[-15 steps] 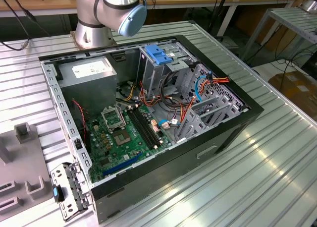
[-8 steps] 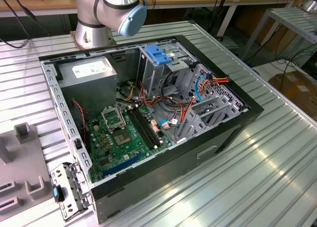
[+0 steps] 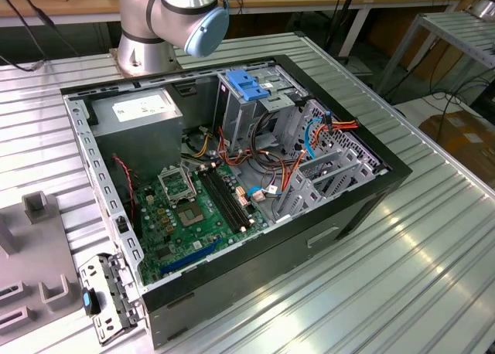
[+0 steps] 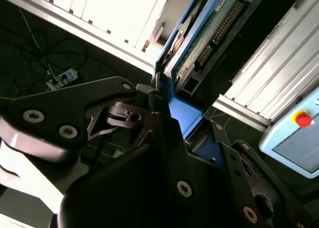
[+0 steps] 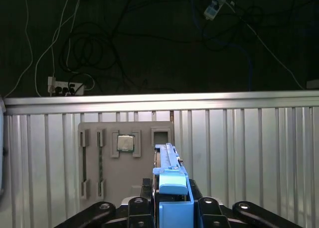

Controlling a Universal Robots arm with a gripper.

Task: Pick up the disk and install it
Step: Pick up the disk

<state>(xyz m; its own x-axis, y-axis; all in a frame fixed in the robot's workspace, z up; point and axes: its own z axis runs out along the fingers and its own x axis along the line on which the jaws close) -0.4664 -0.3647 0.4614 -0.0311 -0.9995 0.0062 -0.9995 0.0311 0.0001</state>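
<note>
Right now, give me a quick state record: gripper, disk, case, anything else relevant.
gripper: shut on the disk, fingers on either side of its blue frame
disk: in the gripper, circuit-board side showing in the second wrist view
beyond disk: grey fixture tray with a processor chip, on the ribbed table
case: open on the table, motherboard exposed, blue-topped drive cage inside
install: not done

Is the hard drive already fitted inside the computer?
No, in the first wrist view the end effector grips the disk by its blue frame, with a grey tray and ribbed table behind.
</note>
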